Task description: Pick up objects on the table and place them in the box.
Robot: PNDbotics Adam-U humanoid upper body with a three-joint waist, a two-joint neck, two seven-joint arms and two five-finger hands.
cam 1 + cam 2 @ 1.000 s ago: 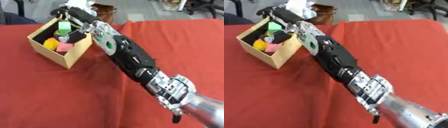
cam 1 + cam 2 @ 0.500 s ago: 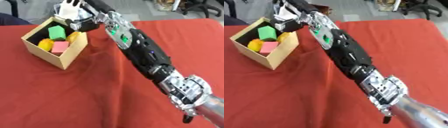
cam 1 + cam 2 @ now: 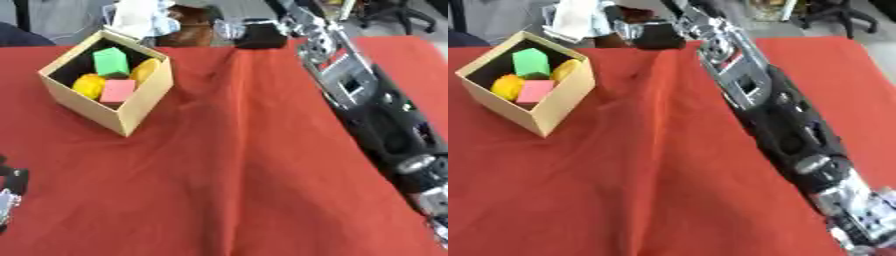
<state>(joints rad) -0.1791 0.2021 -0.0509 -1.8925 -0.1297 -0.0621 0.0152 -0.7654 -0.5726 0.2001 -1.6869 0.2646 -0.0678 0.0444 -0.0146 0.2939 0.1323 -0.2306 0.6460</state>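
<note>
A tan cardboard box [image 3: 131,107] stands open at the table's far left. Inside lie a green block [image 3: 110,61], a pink block [image 3: 117,90] and two yellow pieces [image 3: 87,85]. My right arm [image 3: 376,115] stretches from the lower right up to the far edge. Its hand [image 3: 255,35] hovers to the right of the box, apart from it, fingers relaxed toward the left and holding nothing. A sliver of my left hand [image 3: 7,192] shows at the lower left edge.
The red cloth on the table [image 3: 227,170] is creased down the middle. Behind the box lie a white crumpled thing [image 3: 138,17] and a brown object [image 3: 194,26]. Office chairs stand on the floor beyond the far right.
My right hand has drawn away from above the box, moving right toward the far edge, so the box's contents are uncovered. The view has also shifted.
</note>
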